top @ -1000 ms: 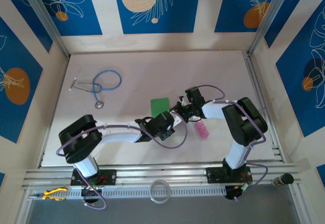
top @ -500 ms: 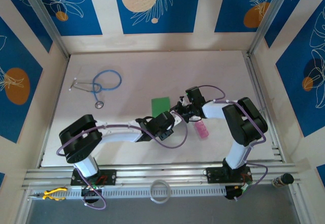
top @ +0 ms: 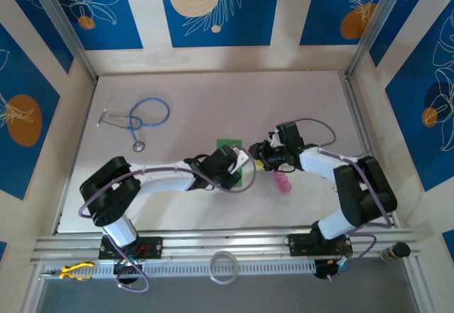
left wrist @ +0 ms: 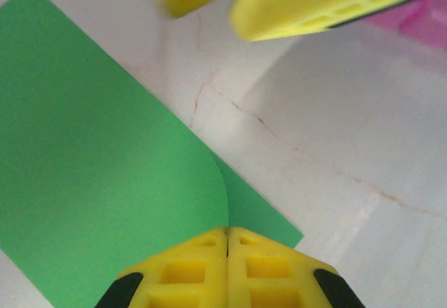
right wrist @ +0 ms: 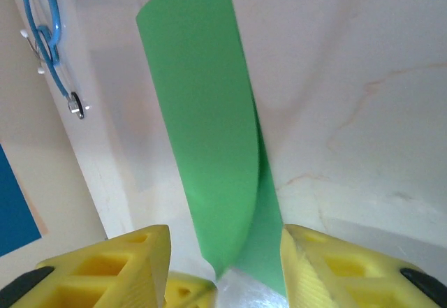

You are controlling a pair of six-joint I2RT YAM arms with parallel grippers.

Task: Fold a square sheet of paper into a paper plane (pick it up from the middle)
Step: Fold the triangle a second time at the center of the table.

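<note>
1. Green paper first: the square sheet of paper (top: pixel 227 145) near the middle of the desk (top: pixel 213 89), between the two grippers and partly hidden under them from above.
2. Not flat: one layer curled up and over the other, seen from the left wrist as a rounded flap ending right at the jaws.
3. Left gripper (left wrist: pixel 227 242): jaws pressed together on the sheet's lifted edge, apparently to keep the folded-over layer in place with one arm.
4. Right gripper (right wrist: pixel 225 242): jaws apart, one on each side of the rising green strip, clamping nothing; reads as a release or a regrip, not a hold.
5. Judged stage: an early fold being formed, with no pointed dart shape yet, and probably no pressed crease, given the flap's soft curve.
6. Next move likely calls for flattening the curl against the desk without dragging the sheet.
7. Risk: thin paper springing back or swivelling, pinched at one spot alone.
8. Pink bottle (top: pixel 282 182) just beside the right gripper, blue-tubed stethoscope (top: pixel 145 118) well apart at the far left; neither in the way of the fold.
</note>
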